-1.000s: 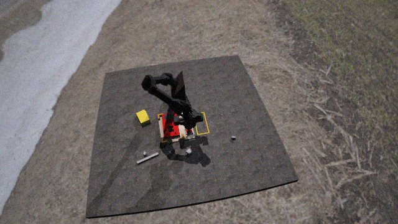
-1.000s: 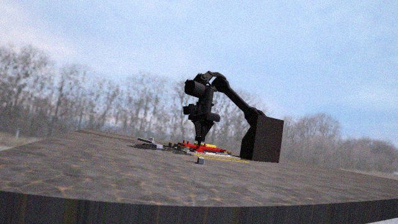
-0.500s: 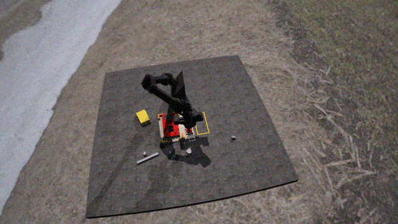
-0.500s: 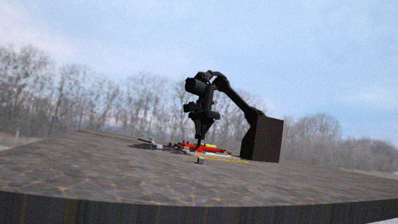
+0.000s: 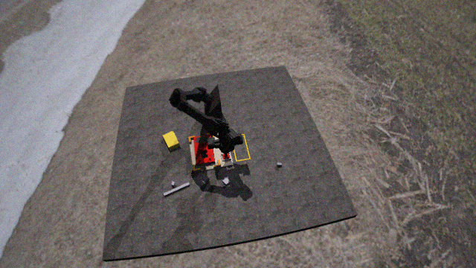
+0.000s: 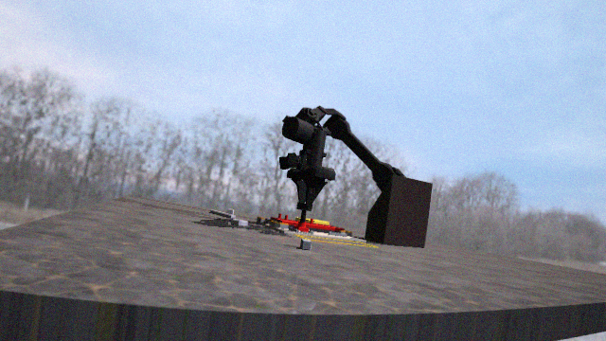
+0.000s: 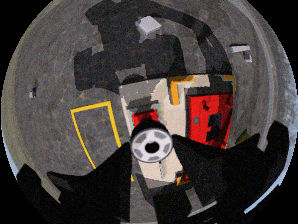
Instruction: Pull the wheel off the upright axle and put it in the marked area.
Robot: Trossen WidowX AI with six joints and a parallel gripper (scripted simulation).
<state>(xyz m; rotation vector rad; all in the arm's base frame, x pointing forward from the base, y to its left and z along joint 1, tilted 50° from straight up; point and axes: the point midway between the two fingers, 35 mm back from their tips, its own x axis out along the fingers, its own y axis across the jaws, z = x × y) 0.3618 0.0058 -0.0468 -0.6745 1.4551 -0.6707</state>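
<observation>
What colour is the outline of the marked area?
Yellow outline, clearest in the wrist view.

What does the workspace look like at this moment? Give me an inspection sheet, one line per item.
Surface: dark square table on dry grass.
Job's things: wheel held above the red and white base; yellow marked area beside the base, nothing seen inside it.
Clutter: yellow block, grey bar, small grey cube.
Grippers: gripper shut on the wheel, raised off the table.
Cables: nothing seen.
Surroundings: pale path, bare trees, cloudy sky.
</observation>
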